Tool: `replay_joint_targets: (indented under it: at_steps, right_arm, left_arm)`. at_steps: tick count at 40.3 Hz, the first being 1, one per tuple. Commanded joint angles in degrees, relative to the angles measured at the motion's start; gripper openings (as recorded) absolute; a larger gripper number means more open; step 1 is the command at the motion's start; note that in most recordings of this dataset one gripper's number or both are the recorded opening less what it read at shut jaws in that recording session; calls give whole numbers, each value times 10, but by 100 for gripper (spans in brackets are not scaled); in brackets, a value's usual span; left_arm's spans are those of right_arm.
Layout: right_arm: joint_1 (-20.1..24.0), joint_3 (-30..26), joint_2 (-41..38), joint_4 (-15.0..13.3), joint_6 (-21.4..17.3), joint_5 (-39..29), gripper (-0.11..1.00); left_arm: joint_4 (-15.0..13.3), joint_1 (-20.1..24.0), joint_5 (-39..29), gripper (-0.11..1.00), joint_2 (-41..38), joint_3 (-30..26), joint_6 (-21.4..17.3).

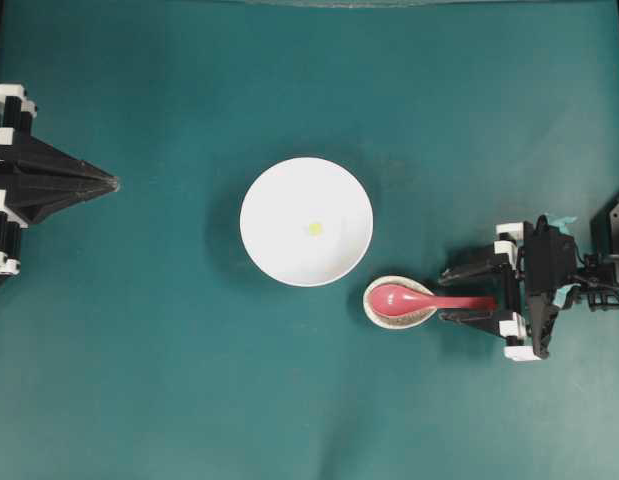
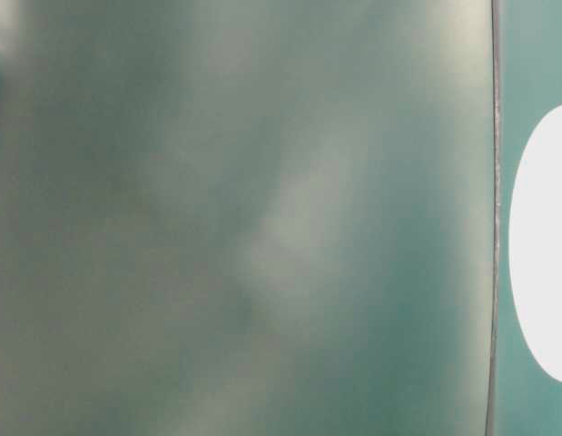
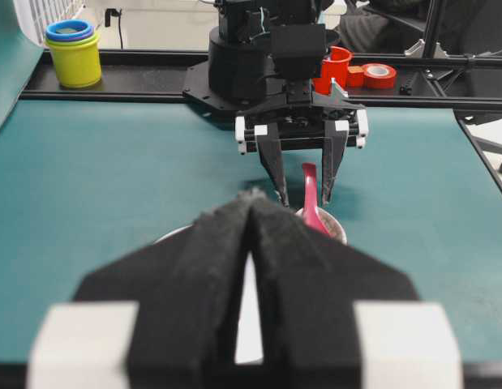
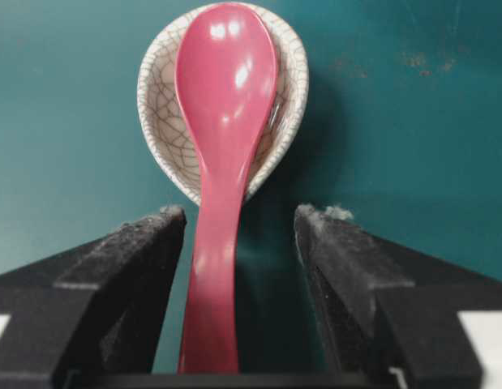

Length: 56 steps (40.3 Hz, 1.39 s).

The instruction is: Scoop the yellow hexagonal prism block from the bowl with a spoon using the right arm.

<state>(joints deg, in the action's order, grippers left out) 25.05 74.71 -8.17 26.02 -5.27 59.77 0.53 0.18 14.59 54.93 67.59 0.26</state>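
The white bowl [image 1: 279,200] sits mid-table with the tiny yellow hexagonal prism block [image 1: 315,228] on its floor. Just right of it, the red-pink spoon [image 1: 419,298] rests with its scoop in a small speckled dish [image 1: 399,322] and its handle pointing right. My right gripper [image 1: 451,294] is open, one finger on each side of the handle. In the right wrist view the spoon [image 4: 226,97] runs between the fingertips of the gripper [image 4: 240,215], nearer the left finger, with a thin gap. My left gripper [image 1: 114,183] is shut and empty at the far left, its tips [image 3: 251,198] pressed together.
Beyond the table's far rail, the left wrist view shows stacked yellow and blue cups [image 3: 72,53], a red cup [image 3: 340,69] and a red tape roll [image 3: 379,75]. The table-level view is blurred, with only a white oval [image 2: 544,245] at its right edge.
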Motion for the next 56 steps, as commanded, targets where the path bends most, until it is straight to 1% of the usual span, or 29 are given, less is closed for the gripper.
replay_joint_targets:
  at_steps: [1, 14, 25, 33, 38, 46, 56]
  right_arm:
    - [3, -4, 4, 2, 1, 6, 61]
    - [3, -4, 4, 2, 9, 5, 61]
    - [3, -8, 4, 2, 30, 5, 61]
    - [3, -6, 4, 2, 33, 5, 61]
    - [3, -5, 4, 2, 36, 5, 58]
    - [3, -9, 4, 2, 51, 4, 50]
    - [3, -6, 15, 2, 54, 2, 49]
  left_arm:
    - [1, 1, 4, 1, -4, -13, 1]
    - [1, 1, 4, 1, -4, -14, 1]
    - [2, 1, 4, 1, -4, -14, 0]
    - [1, 1, 3, 1, -4, -13, 0]
    - [1, 1, 1, 1, -4, -13, 0]
    - [2, 1, -3, 1, -4, -13, 0]
    - [1, 1, -6, 1, -4, -13, 0]
